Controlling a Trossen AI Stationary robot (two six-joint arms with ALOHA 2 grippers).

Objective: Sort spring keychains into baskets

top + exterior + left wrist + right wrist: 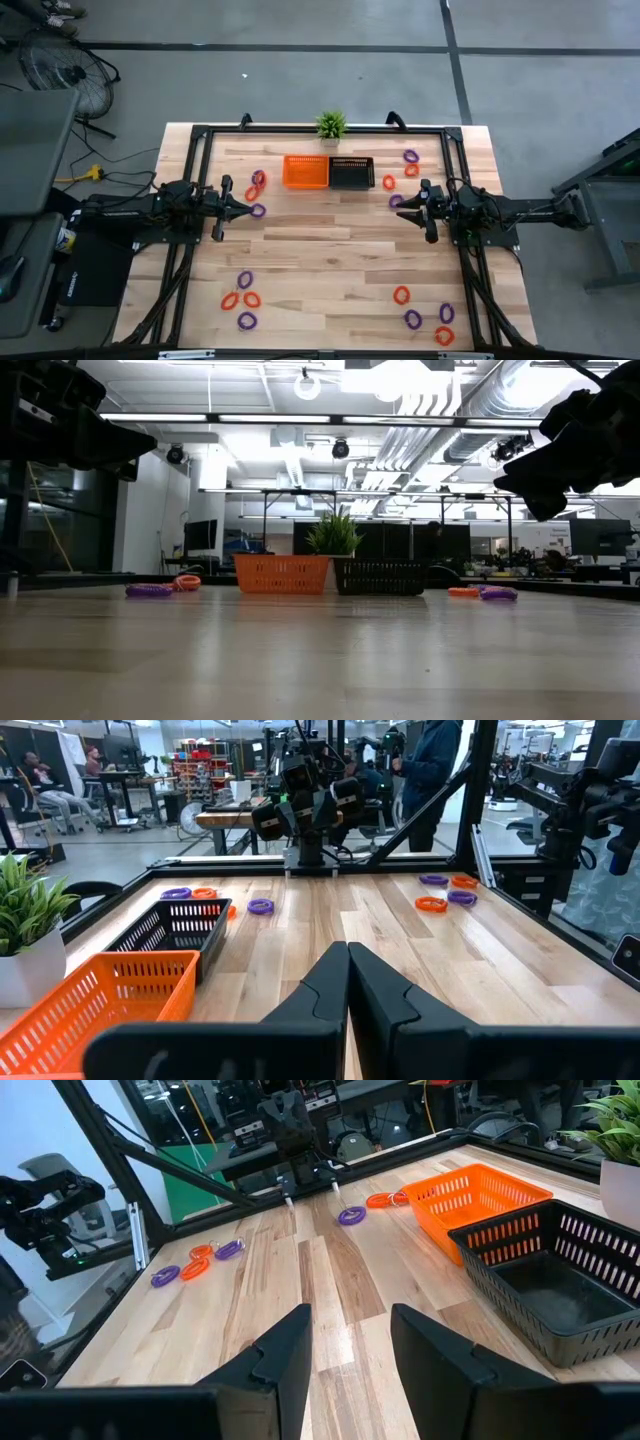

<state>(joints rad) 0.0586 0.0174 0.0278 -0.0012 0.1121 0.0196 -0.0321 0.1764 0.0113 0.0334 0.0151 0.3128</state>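
While raised, right tool (345, 1345) open, empty

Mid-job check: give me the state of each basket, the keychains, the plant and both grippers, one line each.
Orange basket: upright, looks empty.
Black basket: upright, empty, touching the orange one.
Keychains: all loose on the table in four scattered groups, none in a basket.
Plant: upright behind the baskets.
Left gripper: shut, holding nothing, above the table.
Right gripper: open, holding nothing, above the table.
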